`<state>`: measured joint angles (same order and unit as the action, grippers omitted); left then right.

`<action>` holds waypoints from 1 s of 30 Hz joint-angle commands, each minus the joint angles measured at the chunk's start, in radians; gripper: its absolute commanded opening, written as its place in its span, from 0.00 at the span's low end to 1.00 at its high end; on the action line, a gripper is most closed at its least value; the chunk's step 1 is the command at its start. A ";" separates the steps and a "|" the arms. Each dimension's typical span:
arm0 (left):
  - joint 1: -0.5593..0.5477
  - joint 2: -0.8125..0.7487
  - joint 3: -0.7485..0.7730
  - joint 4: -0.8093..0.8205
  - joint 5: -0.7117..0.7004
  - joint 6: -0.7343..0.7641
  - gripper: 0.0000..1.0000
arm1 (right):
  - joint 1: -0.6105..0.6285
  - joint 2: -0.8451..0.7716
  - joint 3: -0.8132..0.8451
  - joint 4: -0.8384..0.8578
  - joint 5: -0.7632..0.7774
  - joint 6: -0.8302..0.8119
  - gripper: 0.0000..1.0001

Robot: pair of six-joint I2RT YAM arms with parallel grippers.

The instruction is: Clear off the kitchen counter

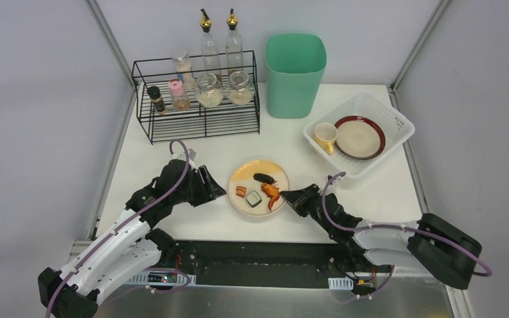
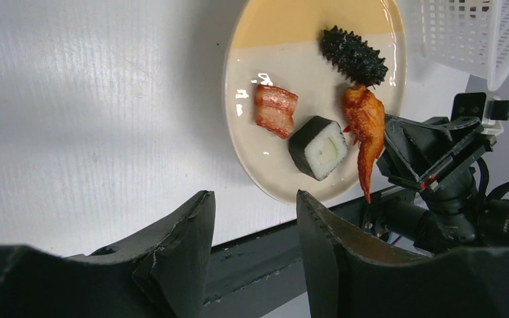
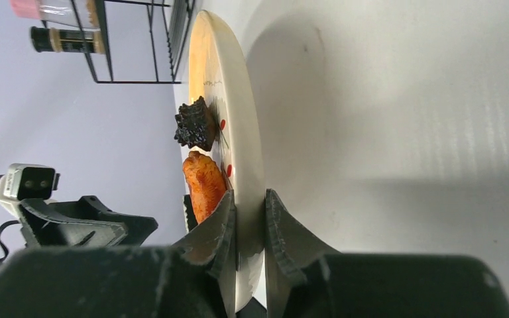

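From above: the kitchen counter [image 1: 291, 142] is partly tidied. A yellow cup [image 1: 325, 137] and a red-rimmed dish [image 1: 360, 137] already sit in the white basket [image 1: 397, 122] at the far right edge. A black wire rack [image 1: 199, 119] of jars stands at the far left corner, with a green bin [image 1: 295, 73] at the far edge between them. One food plate [image 1: 245, 175] is left, close to the middle of the near edge. The right gripper [image 1: 286, 197] is at its right rim and the left gripper [image 1: 211, 187] just beside its left rim.

Left wrist camera: the left gripper [image 2: 255, 238] has its jaws apart and grasps nothing, with bare counter between them and the plate [image 2: 305, 26] just ahead. On the plate lie a dark spiky piece [image 2: 353, 55], a bacon slice [image 2: 276, 110], a sushi roll [image 2: 318, 147] and an orange fried piece [image 2: 364, 122].

Right wrist camera: the right gripper [image 3: 248, 218] is clenched on the plate's rim [image 3: 238, 119], one finger above and one below. Whether that edge is off the counter cannot be told.

Judged from this, the crockery is mostly put away. The scraps probably go into the bin and the plate into the basket, and neither step is done yet.
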<state>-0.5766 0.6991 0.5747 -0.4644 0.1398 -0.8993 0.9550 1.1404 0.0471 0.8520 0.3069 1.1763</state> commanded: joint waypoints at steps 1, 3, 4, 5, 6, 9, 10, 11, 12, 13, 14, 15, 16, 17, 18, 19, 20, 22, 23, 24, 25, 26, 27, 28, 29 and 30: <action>-0.005 -0.036 0.058 -0.042 -0.042 0.028 0.49 | -0.001 -0.193 0.117 0.002 0.016 0.001 0.00; -0.005 -0.047 0.070 -0.051 -0.049 0.031 0.49 | -0.001 -0.260 0.147 -0.067 0.019 -0.018 0.00; -0.005 -0.053 0.076 -0.055 -0.049 0.032 0.49 | -0.002 -0.289 0.160 -0.089 0.020 -0.023 0.00; -0.005 -0.058 0.082 -0.058 -0.049 0.033 0.49 | -0.003 -0.317 0.175 -0.116 0.022 -0.028 0.00; -0.005 -0.062 0.088 -0.062 -0.050 0.034 0.49 | -0.002 -0.341 0.196 -0.152 0.023 -0.036 0.00; -0.005 -0.076 0.107 -0.069 -0.045 0.031 0.49 | -0.004 -0.396 0.253 -0.227 0.034 -0.061 0.00; -0.005 -0.081 0.113 -0.072 -0.044 0.032 0.49 | -0.005 -0.409 0.273 -0.249 0.038 -0.065 0.00; -0.005 -0.084 0.125 -0.076 -0.043 0.035 0.50 | -0.008 -0.419 0.297 -0.266 0.044 -0.068 0.00; -0.005 -0.090 0.132 -0.080 -0.042 0.037 0.50 | -0.011 -0.423 0.314 -0.280 0.047 -0.070 0.00; -0.005 -0.093 0.138 -0.083 -0.042 0.038 0.51 | -0.020 -0.425 0.334 -0.297 0.046 -0.071 0.00; -0.006 -0.098 0.144 -0.089 -0.042 0.040 0.52 | -0.029 -0.424 0.352 -0.303 0.042 -0.072 0.00; -0.005 -0.101 0.150 -0.095 -0.042 0.043 0.53 | -0.039 -0.422 0.369 -0.314 0.039 -0.069 0.00; -0.005 -0.104 0.156 -0.101 -0.044 0.044 0.53 | -0.054 -0.416 0.387 -0.323 0.032 -0.062 0.00; -0.005 -0.107 0.161 -0.107 -0.045 0.045 0.54 | -0.070 -0.411 0.403 -0.333 0.021 -0.053 0.00; -0.005 -0.111 0.162 -0.112 -0.046 0.044 0.54 | -0.093 -0.405 0.424 -0.342 0.009 -0.045 0.00; -0.005 -0.115 0.160 -0.113 -0.049 0.041 0.55 | -0.117 -0.398 0.444 -0.348 -0.005 -0.039 0.00; -0.005 -0.118 0.157 -0.115 -0.046 0.037 0.55 | -0.139 -0.387 0.463 -0.350 -0.021 -0.033 0.00; -0.005 -0.124 0.146 -0.115 -0.041 0.031 0.55 | -0.189 -0.370 0.504 -0.352 -0.052 -0.027 0.00; -0.005 -0.127 0.140 -0.116 -0.041 0.027 0.55 | -0.212 -0.362 0.531 -0.364 -0.067 -0.023 0.00; -0.005 -0.129 0.134 -0.115 -0.042 0.027 0.55 | -0.238 -0.350 0.558 -0.372 -0.084 -0.017 0.00; -0.005 -0.132 0.128 -0.115 -0.044 0.025 0.55 | -0.265 -0.337 0.583 -0.373 -0.103 -0.008 0.00; -0.005 -0.134 0.124 -0.115 -0.045 0.025 0.55 | -0.294 -0.321 0.610 -0.376 -0.120 0.001 0.00; -0.005 -0.133 0.120 -0.114 -0.047 0.025 0.56 | -0.318 -0.298 0.649 -0.386 -0.135 0.008 0.00; -0.005 -0.131 0.115 -0.114 -0.048 0.022 0.56 | -0.349 -0.280 0.679 -0.399 -0.155 0.021 0.00; -0.005 -0.129 0.114 -0.114 -0.046 0.022 0.56 | -0.380 -0.265 0.710 -0.408 -0.172 0.032 0.00; -0.005 -0.126 0.110 -0.114 -0.046 0.021 0.57 | -0.410 -0.249 0.738 -0.421 -0.188 0.036 0.00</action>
<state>-0.5766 0.5735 0.6971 -0.5816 0.1024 -0.8753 0.6312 0.8803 0.5915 0.2161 0.2100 1.0996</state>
